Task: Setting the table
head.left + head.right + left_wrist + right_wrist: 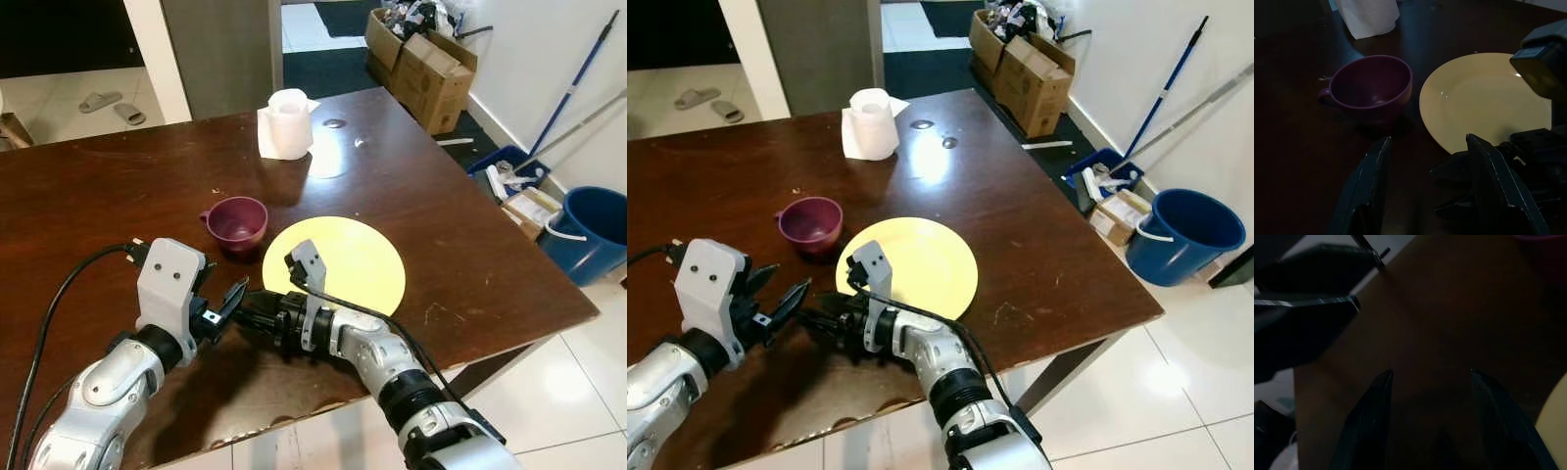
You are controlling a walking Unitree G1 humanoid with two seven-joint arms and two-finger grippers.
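Tabletop (470, 245): I count one plate (358, 257), one cup (236, 222); both lie beyond my empty, parted left (231, 300) and right (815, 321) jaws.

No text, label, brand or number can be read anywhere. The brown cardboard boxes (423, 61) at the far right and the small carton (530, 208) by the blue plastic bucket (586, 233) show nothing legible.
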